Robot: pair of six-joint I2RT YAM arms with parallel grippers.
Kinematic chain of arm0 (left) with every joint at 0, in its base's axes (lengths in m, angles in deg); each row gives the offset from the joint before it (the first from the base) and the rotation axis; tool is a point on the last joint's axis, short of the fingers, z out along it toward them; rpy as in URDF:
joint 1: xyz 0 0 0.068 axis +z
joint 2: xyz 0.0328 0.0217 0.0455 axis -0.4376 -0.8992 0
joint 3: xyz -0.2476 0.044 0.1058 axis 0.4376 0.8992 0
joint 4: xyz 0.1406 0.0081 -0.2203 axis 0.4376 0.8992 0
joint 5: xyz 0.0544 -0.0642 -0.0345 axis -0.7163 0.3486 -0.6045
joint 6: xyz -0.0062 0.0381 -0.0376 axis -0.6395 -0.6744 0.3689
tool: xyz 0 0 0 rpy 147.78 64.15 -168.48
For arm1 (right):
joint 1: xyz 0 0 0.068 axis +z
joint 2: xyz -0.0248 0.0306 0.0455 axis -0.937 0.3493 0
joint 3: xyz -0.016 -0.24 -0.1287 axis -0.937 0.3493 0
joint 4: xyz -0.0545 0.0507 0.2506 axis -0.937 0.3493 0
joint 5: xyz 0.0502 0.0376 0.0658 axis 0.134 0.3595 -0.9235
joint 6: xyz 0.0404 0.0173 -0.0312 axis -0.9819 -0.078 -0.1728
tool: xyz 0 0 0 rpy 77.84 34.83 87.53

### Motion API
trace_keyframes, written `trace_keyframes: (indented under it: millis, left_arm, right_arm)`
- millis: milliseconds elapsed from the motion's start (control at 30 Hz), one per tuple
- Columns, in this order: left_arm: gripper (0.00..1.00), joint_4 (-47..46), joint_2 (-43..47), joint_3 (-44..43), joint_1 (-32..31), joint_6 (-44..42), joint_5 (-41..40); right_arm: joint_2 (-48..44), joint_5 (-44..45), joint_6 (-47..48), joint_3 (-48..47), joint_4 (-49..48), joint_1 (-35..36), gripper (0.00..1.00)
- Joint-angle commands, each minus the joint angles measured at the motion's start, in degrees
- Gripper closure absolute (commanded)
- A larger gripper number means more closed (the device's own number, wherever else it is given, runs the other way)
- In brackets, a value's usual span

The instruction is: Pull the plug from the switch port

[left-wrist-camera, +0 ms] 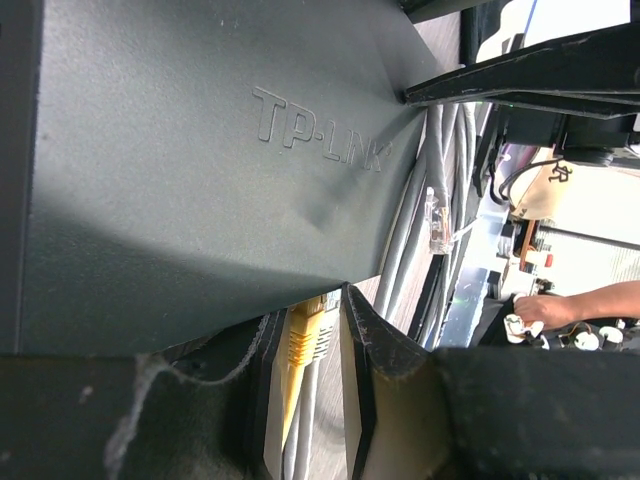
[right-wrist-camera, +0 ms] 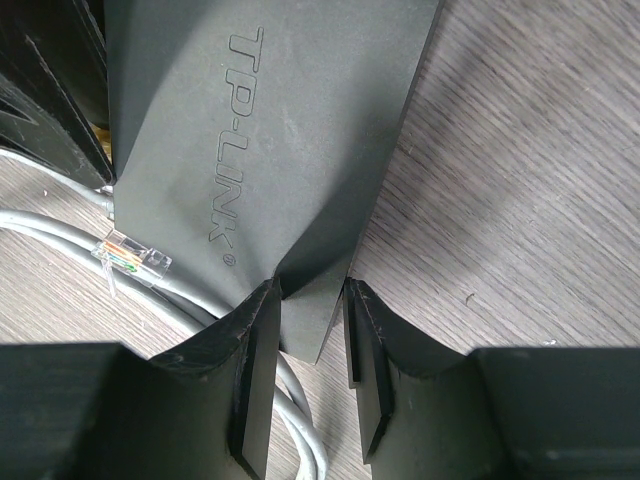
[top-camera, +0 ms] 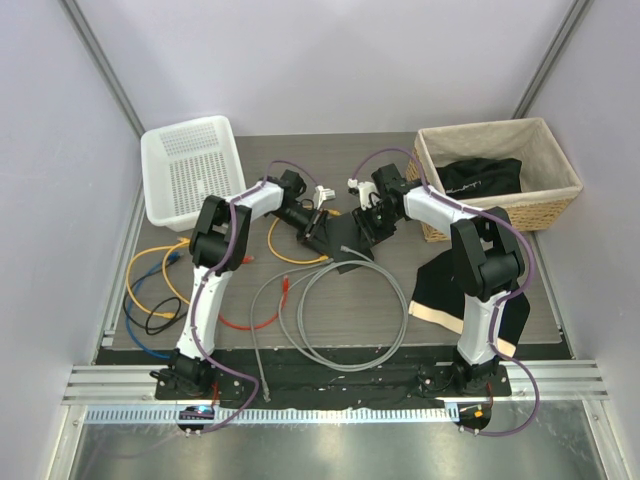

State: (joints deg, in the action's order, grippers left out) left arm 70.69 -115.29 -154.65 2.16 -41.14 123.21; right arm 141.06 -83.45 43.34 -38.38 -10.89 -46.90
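The switch [top-camera: 345,250] is a flat matte-black box lying mid-table between both arms. In the left wrist view the switch [left-wrist-camera: 200,180] fills the frame, and a yellow plug [left-wrist-camera: 305,335] sits in a socket on its edge, with a grey plug right beside it. My left gripper [left-wrist-camera: 308,320] is closed around the yellow plug, its pads close on either side. In the top view the plug shows at the left gripper's fingertips. My right gripper [right-wrist-camera: 312,300] pinches a corner of the switch [right-wrist-camera: 260,130], with both pads against it; it shows from above as the right gripper [top-camera: 368,228].
A loose grey cable end [right-wrist-camera: 130,255] lies by the switch, and grey cable loops [top-camera: 340,310] spread toward the near edge. Yellow, blue and black cables [top-camera: 150,290] lie left. A white basket [top-camera: 190,170] stands back left, a wicker basket [top-camera: 500,175] back right, a black-and-cream cloth [top-camera: 450,290] right.
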Motion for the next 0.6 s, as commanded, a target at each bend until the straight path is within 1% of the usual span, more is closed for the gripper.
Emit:
trace_keyframes:
  millis: [0,133,233,533,567]
  left_arm:
    - [0.84,-4.34,-4.00,4.36,-2.40,-1.72,-11.23]
    - [0.84,-6.27,-2.77,5.94,-2.31,-1.36,-11.66]
    - [0.77,-7.33,-1.72,7.26,-2.40,-3.38,-11.05]
    - [0.76,-6.54,-1.98,5.68,-2.40,-5.58,-10.87]
    - [0.73,-5.76,-2.24,5.51,-2.40,-6.10,-10.70]
  right_arm:
    - [2.91,2.04,1.16,2.41,-1.51,2.57,0.62]
    - [3.09,2.04,1.24,2.23,-1.51,2.74,0.62]
    - [3.09,2.04,1.25,2.14,-1.34,2.83,0.62]
    - [3.17,2.04,1.33,1.97,-1.33,3.01,0.62]
    - [3.26,2.12,1.33,1.88,-1.33,3.01,0.62]
